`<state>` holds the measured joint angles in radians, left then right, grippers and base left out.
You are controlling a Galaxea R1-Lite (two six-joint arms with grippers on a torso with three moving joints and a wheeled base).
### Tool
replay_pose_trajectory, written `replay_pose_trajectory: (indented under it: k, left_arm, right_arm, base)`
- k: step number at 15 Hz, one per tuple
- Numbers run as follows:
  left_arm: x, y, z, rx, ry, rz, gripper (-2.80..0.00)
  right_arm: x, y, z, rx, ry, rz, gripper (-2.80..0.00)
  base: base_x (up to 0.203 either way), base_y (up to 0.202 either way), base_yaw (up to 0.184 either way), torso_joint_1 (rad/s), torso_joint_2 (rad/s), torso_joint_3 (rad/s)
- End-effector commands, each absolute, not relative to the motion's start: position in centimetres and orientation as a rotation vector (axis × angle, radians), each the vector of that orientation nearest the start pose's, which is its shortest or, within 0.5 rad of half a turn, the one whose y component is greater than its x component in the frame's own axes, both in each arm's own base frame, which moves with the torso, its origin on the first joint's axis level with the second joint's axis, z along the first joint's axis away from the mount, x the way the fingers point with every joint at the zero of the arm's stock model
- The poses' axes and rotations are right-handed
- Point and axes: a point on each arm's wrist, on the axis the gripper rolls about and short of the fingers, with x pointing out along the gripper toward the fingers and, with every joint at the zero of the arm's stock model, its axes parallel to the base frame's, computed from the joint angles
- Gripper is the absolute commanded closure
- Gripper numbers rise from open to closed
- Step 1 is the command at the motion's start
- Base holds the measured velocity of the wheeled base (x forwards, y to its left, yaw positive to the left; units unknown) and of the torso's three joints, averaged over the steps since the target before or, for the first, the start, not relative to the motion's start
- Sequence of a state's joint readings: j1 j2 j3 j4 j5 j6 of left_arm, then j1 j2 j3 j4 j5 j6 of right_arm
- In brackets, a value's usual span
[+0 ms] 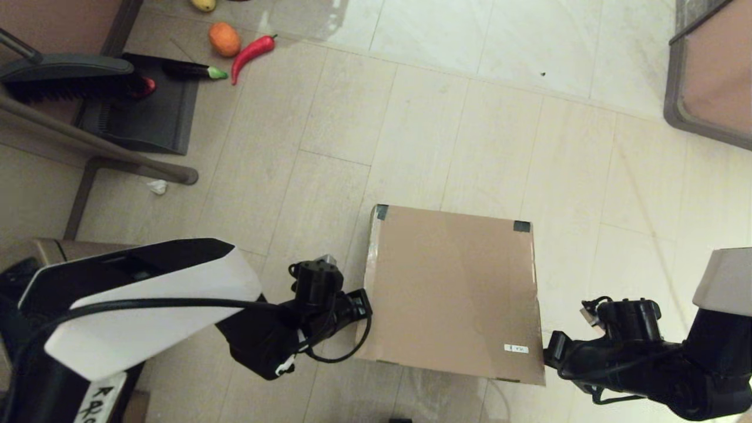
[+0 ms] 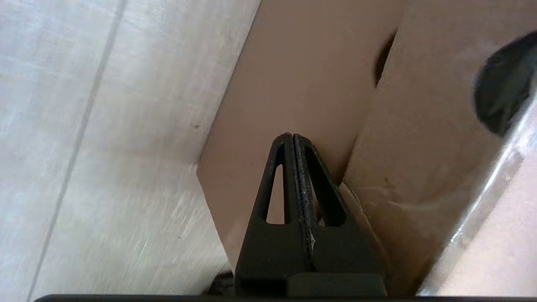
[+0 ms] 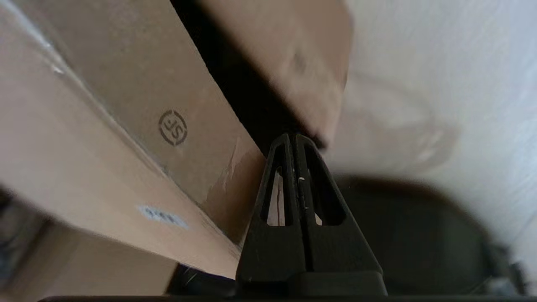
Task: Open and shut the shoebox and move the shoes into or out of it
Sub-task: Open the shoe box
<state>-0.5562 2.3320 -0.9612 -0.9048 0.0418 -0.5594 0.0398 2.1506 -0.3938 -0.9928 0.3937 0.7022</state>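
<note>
The shoebox (image 1: pixel 452 291) sits lid-down on the floor, center-bottom of frame. The left gripper (image 1: pixel 363 305) and right gripper (image 1: pixel 551 351) flank it, both with fingers pressed together, empty. I'd hook both tips under the lid's edges and lift evenly so it hinges open without skidding.

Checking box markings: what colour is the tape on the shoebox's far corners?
Black, on both far corners of the shoebox; clearest in the head view.
</note>
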Motion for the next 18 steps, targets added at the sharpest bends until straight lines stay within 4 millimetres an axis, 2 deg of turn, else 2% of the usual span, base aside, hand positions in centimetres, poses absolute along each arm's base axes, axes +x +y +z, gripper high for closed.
replay_pose_trajectory:
  k: [1, 6, 10, 18]
  left_arm:
    - [33.8, -20.9, 3.2, -0.413, 0.553, -0.366, 0.0]
    - [32.2, -20.6, 5.2, -0.426, 0.525, -0.355, 0.0]
    - [31.2, -20.4, 6.9, -0.44, 0.494, -0.358, 0.0]
    - [29.7, -21.8, 8.8, -0.453, 0.433, -0.346, 0.0]
  right_arm:
    - [27.1, 2.0, 0.9, 0.817, 0.853, 0.154, 0.0]
    - [25.2, 1.9, 2.5, 0.876, 0.843, 0.153, 0.0]
    - [22.6, 2.0, 3.4, 0.944, 0.886, 0.213, 0.0]
    - [19.1, 2.0, 4.4, 0.952, 0.898, 0.227, 0.0]
  base:
    - [0.0, 0.0, 0.0, 0.0, 0.0, 0.0]
    - [0.0, 0.0, 0.0, 0.0, 0.0, 0.0]
    - [0.0, 0.0, 0.0, 0.0, 0.0, 0.0]
    - [0.0, 0.0, 0.0, 0.0, 0.0, 0.0]
